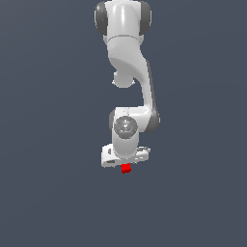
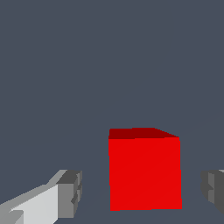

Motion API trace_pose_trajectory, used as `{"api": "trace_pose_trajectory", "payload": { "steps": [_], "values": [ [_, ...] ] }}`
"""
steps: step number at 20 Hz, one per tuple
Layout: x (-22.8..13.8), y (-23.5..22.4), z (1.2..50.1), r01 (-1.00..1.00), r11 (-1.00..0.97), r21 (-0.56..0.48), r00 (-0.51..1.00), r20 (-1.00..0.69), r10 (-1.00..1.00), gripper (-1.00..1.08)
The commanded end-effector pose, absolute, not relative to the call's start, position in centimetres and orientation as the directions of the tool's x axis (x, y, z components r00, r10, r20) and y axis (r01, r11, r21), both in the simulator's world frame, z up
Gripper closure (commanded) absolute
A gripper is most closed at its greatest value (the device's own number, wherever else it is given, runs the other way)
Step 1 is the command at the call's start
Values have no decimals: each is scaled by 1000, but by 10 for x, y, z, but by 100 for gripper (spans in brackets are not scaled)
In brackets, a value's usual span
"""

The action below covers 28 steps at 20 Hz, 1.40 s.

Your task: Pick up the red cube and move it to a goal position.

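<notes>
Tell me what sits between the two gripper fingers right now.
The red cube sits between the fingers, with a bare gap on each side in the wrist view; the gripper is open.

The arm consists of glossy white rounded link housings with dark grey joint sections, seen in the upper centre and centre of the exterior view. A circular grey cap marks the wrist joint. The gripper has a flat white body. The fingers are white, blocky, with grey ridged pads.
</notes>
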<state>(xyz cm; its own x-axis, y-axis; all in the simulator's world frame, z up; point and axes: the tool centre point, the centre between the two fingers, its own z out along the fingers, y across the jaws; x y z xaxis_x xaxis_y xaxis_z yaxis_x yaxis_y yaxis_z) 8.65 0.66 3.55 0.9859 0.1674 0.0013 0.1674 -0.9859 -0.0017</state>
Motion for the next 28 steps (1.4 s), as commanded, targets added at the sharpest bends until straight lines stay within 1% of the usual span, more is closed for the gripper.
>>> {"api": "trace_pose_trajectory", "payload": {
  "steps": [1, 9, 10, 22, 28],
  "values": [
    [92, 8, 28, 181, -984, -1, 984, 1, 181, -92],
    [97, 10, 20, 196, -981, 0, 981, 0, 196, -92],
    [97, 10, 20, 196, -981, 0, 981, 0, 196, 108],
    [97, 10, 21, 196, -981, 0, 981, 0, 196, 108],
    [92, 13, 32, 196, -981, 0, 981, 0, 196, 108]
  ]
}}
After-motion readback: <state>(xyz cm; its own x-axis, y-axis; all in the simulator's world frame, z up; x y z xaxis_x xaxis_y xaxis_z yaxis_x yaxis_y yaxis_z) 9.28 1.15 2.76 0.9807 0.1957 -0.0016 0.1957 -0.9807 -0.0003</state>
